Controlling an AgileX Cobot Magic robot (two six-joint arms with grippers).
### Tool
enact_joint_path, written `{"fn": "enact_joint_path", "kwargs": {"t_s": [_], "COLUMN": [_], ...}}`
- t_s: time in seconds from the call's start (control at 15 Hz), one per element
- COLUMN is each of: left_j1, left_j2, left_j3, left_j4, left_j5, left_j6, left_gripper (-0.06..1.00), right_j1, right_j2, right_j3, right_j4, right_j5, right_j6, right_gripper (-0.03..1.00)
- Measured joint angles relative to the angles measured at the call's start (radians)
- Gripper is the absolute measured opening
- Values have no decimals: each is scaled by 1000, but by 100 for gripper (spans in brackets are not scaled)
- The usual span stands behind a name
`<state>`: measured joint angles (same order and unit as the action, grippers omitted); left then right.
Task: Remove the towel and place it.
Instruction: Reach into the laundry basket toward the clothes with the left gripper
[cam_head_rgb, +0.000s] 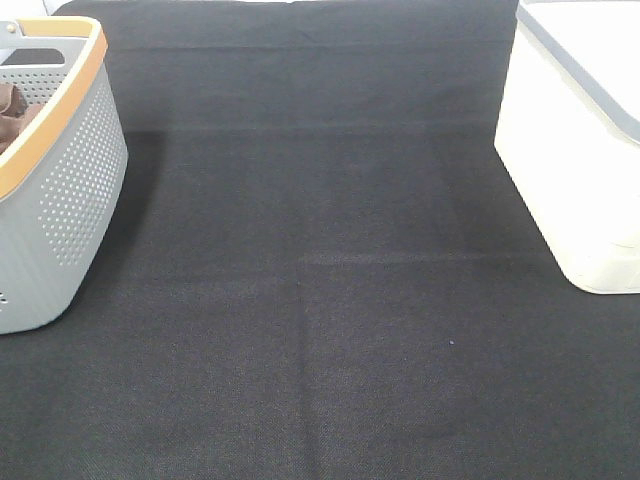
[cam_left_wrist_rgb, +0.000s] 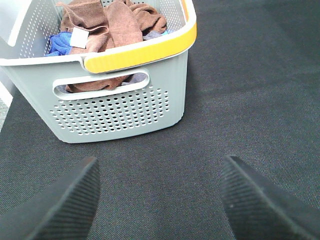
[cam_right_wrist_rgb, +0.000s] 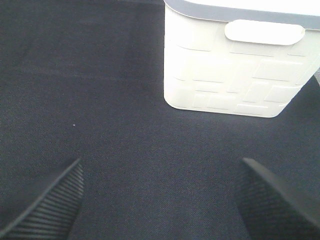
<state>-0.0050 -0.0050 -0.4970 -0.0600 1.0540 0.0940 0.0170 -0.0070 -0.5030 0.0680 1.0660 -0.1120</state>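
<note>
The reddish-brown towel (cam_left_wrist_rgb: 107, 25) lies crumpled in the grey basket (cam_left_wrist_rgb: 120, 107) with an orange rim, its small white tag (cam_left_wrist_rgb: 79, 37) showing. A bit of it shows in the high view (cam_head_rgb: 10, 110), inside the basket (cam_head_rgb: 70, 190) at the far left. My left gripper (cam_left_wrist_rgb: 160, 200) is open and empty, well above the black cloth, a short way in front of the basket's handle end. My right gripper (cam_right_wrist_rgb: 160, 200) is open and empty, facing the white bin (cam_right_wrist_rgb: 235, 65). Neither gripper shows in the high view.
A blue cloth (cam_left_wrist_rgb: 60, 44) lies under the towel in the basket. The white bin with a grey lid (cam_head_rgb: 575, 130) stands at the right. A black cloth (cam_head_rgb: 320, 300) covers the table between basket and bin.
</note>
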Motion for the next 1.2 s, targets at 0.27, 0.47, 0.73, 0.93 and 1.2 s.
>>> {"fn": "enact_joint_path", "kwargs": {"t_s": [0.27, 0.47, 0.73, 0.93, 1.2], "left_j1": [0, 0, 0, 0, 0], "left_j2": [0, 0, 0, 0, 0], "left_j3": [0, 0, 0, 0, 0], "left_j4": [0, 0, 1, 1, 1], "left_j5": [0, 0, 0, 0, 0], "left_j6": [0, 0, 0, 0, 0], "left_gripper": [66, 66, 66, 66, 66], "right_j1": [0, 0, 0, 0, 0], "right_j2": [0, 0, 0, 0, 0], "right_j3": [0, 0, 0, 0, 0], "right_j4": [0, 0, 0, 0, 0], "right_j5": [0, 0, 0, 0, 0], "right_j6": [0, 0, 0, 0, 0], "right_gripper": [78, 78, 78, 78, 78]}}
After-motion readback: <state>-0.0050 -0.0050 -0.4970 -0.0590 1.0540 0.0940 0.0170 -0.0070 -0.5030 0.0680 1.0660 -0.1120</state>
